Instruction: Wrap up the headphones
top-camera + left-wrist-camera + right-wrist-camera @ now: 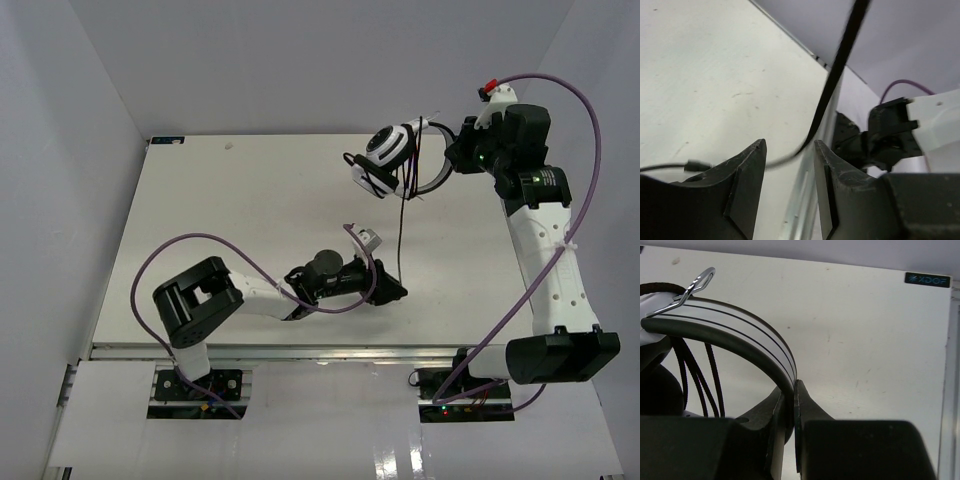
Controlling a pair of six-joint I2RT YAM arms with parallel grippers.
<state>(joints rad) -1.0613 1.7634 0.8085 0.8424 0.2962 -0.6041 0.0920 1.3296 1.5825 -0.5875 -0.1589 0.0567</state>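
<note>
The white-and-black headphones (385,152) hang in the air over the far right of the table. My right gripper (455,158) is shut on their headband (740,347), seen clamped between the jaws (792,390). Several turns of the thin black cable (695,375) hang around the headband. The loose cable (401,230) drops straight down to my left gripper (397,290), low over the table. In the left wrist view the cable (832,85) passes just past the tips of the open left gripper (790,155), not pinched. Its end with a plug (695,165) hangs in the air.
The table's front edge rail (810,200) runs close beside the left gripper, with the right arm's base (890,135) behind it. Purple robot cables (545,270) loop along both arms. White walls enclose the table; a small label (926,280) marks the far corner.
</note>
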